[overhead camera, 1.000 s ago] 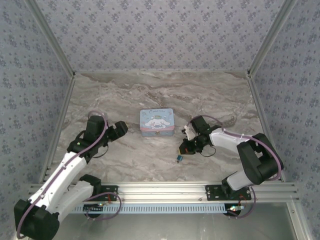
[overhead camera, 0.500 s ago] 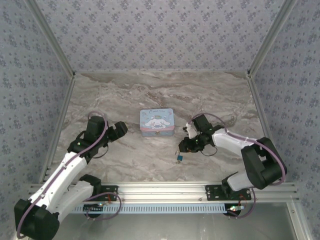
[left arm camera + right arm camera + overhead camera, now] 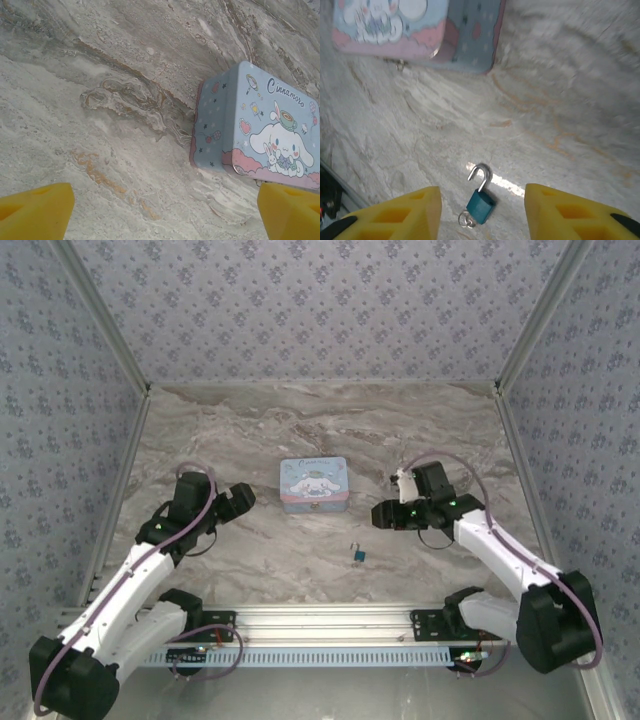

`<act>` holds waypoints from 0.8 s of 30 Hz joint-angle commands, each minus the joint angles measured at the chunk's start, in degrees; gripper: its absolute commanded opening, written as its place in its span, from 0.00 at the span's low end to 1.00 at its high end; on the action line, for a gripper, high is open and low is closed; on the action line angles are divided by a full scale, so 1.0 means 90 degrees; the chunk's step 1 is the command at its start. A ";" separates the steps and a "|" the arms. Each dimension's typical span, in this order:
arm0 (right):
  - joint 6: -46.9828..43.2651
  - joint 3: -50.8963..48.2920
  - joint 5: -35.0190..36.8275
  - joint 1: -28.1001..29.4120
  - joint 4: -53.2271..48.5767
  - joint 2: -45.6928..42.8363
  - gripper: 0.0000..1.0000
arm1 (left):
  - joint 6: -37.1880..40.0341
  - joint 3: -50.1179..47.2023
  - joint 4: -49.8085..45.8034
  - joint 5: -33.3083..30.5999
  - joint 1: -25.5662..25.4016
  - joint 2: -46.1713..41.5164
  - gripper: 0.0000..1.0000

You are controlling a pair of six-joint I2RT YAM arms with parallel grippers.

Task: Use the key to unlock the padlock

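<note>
Withdrawn from the padlock [image 3: 481,206], right tool [image 3: 384,514] and left tool [image 3: 244,496] both stand apart, empty; key [image 3: 466,219] indistinct.

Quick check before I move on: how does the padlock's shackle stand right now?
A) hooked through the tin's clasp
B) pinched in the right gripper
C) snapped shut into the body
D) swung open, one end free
D: the padlock lies on the table, its shackle a hook with one end free of the body.
</note>
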 commanded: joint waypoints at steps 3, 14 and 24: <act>0.0110 -0.0216 0.0531 -0.0396 -0.0100 -0.0710 0.71 | 0.0098 0.0054 0.0097 -0.0113 0.0064 0.0132 0.95; 0.0171 -0.0419 0.1000 -0.0807 0.0008 -0.1281 1.00 | 0.0044 0.0032 0.0122 -0.0104 0.0089 0.0153 0.95; -0.0037 -0.0632 0.1616 -0.1083 0.0380 -0.1276 1.00 | 0.0167 0.0113 0.0062 -0.0219 0.0219 0.0221 0.95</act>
